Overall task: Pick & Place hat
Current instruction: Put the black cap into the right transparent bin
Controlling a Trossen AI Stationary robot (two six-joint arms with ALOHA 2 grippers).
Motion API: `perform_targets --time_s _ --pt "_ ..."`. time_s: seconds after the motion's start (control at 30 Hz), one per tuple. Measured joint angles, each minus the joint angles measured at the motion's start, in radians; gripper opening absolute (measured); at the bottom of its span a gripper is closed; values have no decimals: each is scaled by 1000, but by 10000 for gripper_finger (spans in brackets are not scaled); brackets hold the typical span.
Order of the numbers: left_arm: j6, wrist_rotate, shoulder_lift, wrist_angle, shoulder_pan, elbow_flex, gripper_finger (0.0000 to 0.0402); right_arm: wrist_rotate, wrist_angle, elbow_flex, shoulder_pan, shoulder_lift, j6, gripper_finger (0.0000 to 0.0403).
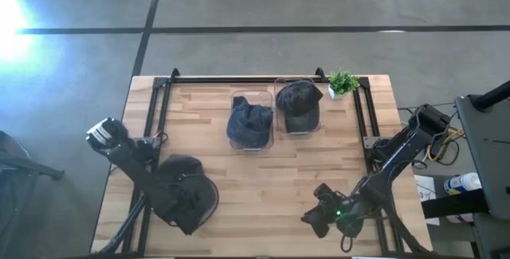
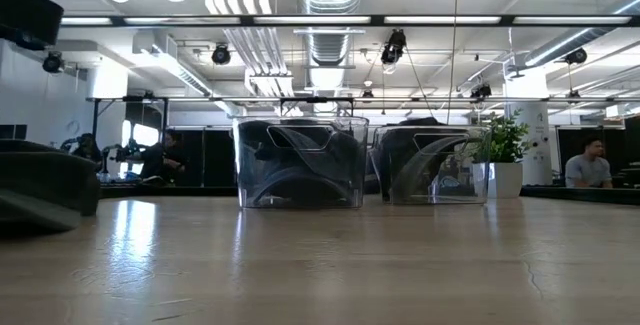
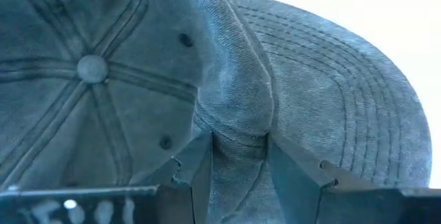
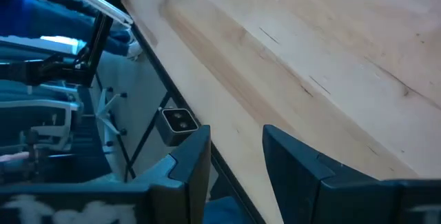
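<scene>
A dark grey cap (image 1: 194, 202) sits near the table's near-left corner; the low view shows it as a dark shape (image 2: 45, 180) at the left. In the left wrist view its top button (image 3: 91, 67) and stitched brim (image 3: 344, 93) fill the frame. My left gripper (image 1: 177, 184) is over the cap and part open. My right gripper (image 1: 318, 217) hangs open over the table's near edge, right of the middle, its fingers apart (image 4: 238, 151) and touching nothing. My left gripper has a raised fold of the cap's crown cloth (image 3: 238, 131) between its two parted fingers (image 3: 200, 172), just where the crown meets the brim. The fingers come from above. Whether the cap is lifted or lies on the table, I cannot tell.
Two clear bins stand at the table's far middle, each holding a dark cap: one (image 1: 251, 123) (image 2: 300, 160) on the left, one (image 1: 299, 106) (image 2: 430, 165) on the right. A small potted plant (image 1: 343, 82) stands at the far right. A black frame rail (image 1: 159, 100) borders the table.
</scene>
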Motion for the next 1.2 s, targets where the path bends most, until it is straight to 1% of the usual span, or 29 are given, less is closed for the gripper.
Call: perform_targets --time_s 0.07,0.13,0.23,0.3,0.43,0.47,0.5,0.53,0.6,0.67,0.73,0.8,0.87,0.9,0.97,1.03,1.13,1.2 --pt "10 -55 9 38 12 0 132 0 0 0 0 0 -4 130" --pt "37 -108 11 124 29 -1 128 -1 -1 -1 0 0 -11 130" --pt "132 -191 12 324 55 -1 117 -3 0 -1 0 0 -15 130" --pt "217 -228 14 459 75 -3 109 -3 0 -2 0 0 -12 130" --pt "403 -344 14 767 119 -3 93 -18 0 -4 0 0 -3 130" --pt "440 -348 13 814 135 0 90 -28 0 -6 0 0 5 130" --pt "458 -338 12 818 148 11 87 -35 0 -11 0 0 15 130" --pt "466 -325 12 787 158 28 84 -41 -1 -15 0 0 25 130" --pt "461 -307 12 654 163 80 77 -55 0 -27 0 0 55 130" --pt "405 -273 11 475 158 134 72 -71 0 -41 2 0 88 130" --pt "331 -186 10 321 155 161 69 -88 0 -57 3 0 121 130" --pt "307 -75 11 281 155 159 69 -93 1 -70 6 0 151 130" --pt "306 2 11 337 155 136 69 -112 0 -79 6 5 171 130" --pt "305 23 12 382 153 117 69 -133 4 -79 6 14 176 130" --pt "300 43 25 472 152 78 69 -193 27 -80 6 39 178 130" --pt "283 49 48 566 155 39 69 -248 93 -80 5 77 177 130" --pt "276 48 96 711 162 2 69 -255 201 -80 7 143 177 130" --pt "277 48 131 781 168 -3 69 -221 245 -80 7 181 191 130"
